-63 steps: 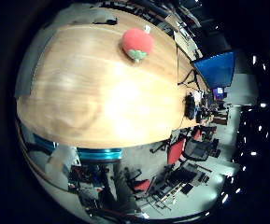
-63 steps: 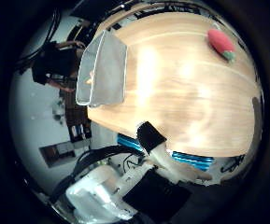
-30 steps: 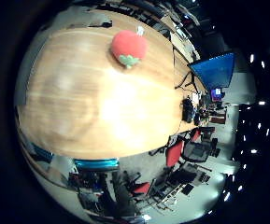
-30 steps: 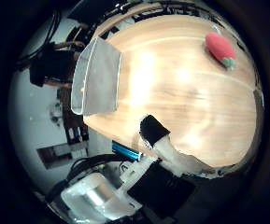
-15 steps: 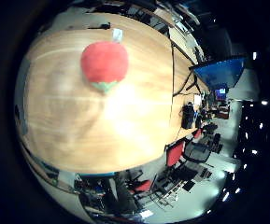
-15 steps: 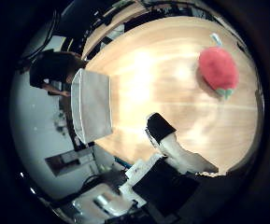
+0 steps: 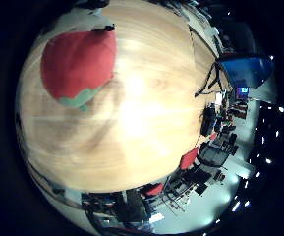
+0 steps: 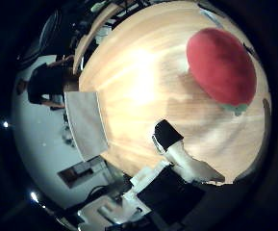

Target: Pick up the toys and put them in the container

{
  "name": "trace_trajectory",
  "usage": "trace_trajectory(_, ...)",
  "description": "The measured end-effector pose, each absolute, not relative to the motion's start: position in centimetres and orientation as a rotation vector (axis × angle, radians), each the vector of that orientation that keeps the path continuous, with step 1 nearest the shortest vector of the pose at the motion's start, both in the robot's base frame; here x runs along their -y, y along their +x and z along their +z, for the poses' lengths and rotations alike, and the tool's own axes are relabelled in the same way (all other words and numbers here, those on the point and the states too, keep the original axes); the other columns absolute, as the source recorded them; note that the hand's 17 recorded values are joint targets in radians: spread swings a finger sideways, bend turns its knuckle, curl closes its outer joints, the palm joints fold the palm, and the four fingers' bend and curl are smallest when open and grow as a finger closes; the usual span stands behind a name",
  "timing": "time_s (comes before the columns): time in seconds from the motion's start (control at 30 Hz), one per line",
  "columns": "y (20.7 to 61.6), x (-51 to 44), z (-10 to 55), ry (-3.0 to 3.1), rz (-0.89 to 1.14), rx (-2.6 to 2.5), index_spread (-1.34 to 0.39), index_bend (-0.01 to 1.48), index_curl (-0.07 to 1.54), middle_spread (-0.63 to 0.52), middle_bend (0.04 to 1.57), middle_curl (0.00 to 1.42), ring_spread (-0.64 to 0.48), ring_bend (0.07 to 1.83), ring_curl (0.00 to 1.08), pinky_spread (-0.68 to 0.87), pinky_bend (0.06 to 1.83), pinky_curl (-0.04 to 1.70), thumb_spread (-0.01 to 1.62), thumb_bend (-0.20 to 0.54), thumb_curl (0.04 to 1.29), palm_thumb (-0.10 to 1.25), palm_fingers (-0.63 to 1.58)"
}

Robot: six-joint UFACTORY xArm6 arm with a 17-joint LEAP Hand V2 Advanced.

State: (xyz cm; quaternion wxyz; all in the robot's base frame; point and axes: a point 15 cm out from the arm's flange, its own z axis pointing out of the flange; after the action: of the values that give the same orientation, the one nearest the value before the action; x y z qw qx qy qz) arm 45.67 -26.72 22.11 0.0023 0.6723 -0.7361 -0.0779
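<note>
A red plush toy with a green leafy end lies on the wooden table and fills a large part of the right little finger side palm view, so it is close under the palm. It also shows large in the right thumb side palm view. A clear grey rectangular container stands at the table's edge, away from the toy. One finger of my hand, white with a black tip, reaches over the table beside the toy, straight and not touching it. The hand holds nothing.
Past the table's edge there are office chairs with red seats and a blue panel. A person in dark clothes is beside the container. Bare wood lies between the toy and the container.
The hand has come down towards the toy, which now shows much larger in each view. The container has not moved. The toy lies in the same place on the table.
</note>
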Motion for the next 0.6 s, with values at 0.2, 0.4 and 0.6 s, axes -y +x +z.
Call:
trace_trajectory(0.2,45.8,28.4,20.5,2.077,-0.266,2.333,-0.42,0.17,0.29,-0.1,0.2,0.36,-0.06,0.48,0.23,0.28,0.78,0.13,0.97,-0.027,0.3,0.49,0.17)
trace_trajectory(0.4,46.2,28.9,18.7,2.06,-0.274,2.344,-0.42,0.18,0.3,-0.07,0.19,0.35,-0.01,0.42,0.22,0.3,0.74,0.14,0.97,-0.028,0.3,0.49,0.1)
trace_trajectory(0.6,47.4,30.0,17.0,2.045,-0.236,2.369,-0.41,0.17,0.31,-0.06,0.19,0.34,0.02,0.39,0.22,0.31,0.72,0.15,0.97,-0.027,0.3,0.49,0.09)
